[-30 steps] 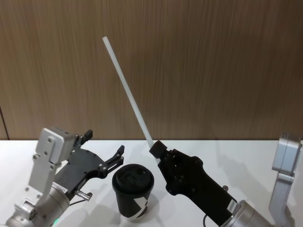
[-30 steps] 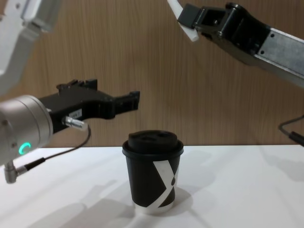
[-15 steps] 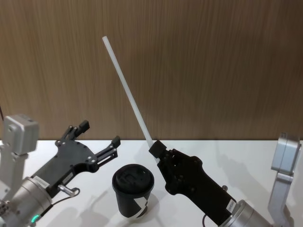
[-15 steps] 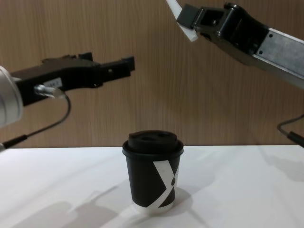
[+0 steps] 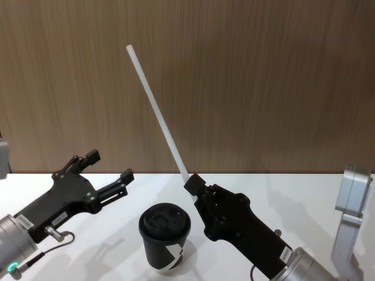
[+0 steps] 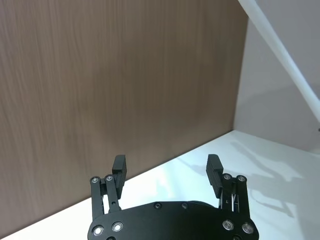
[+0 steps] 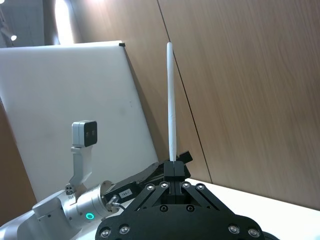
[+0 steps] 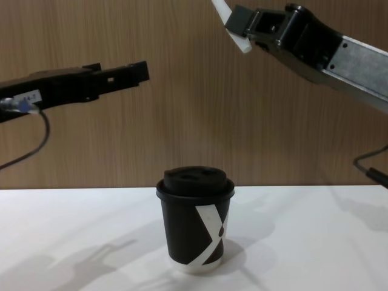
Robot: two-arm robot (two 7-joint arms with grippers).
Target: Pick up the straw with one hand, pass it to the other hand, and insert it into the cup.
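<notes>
My right black gripper [image 5: 193, 182], on the dark grey boxy arm, is clamped on the lower part of the long, thin white straw [image 5: 157, 108]. It holds the straw in the air, above and just right of the small black lidded paper cup [image 8: 195, 224] on the white table [image 5: 304, 187]. My head view takes in the straw's whole length, slanting up and to my left. My chest view catches its short lower end poking out below my fingers. My left flat black gripper [image 6: 166, 167] hovers spread wide and empty, up left of the cup.
</notes>
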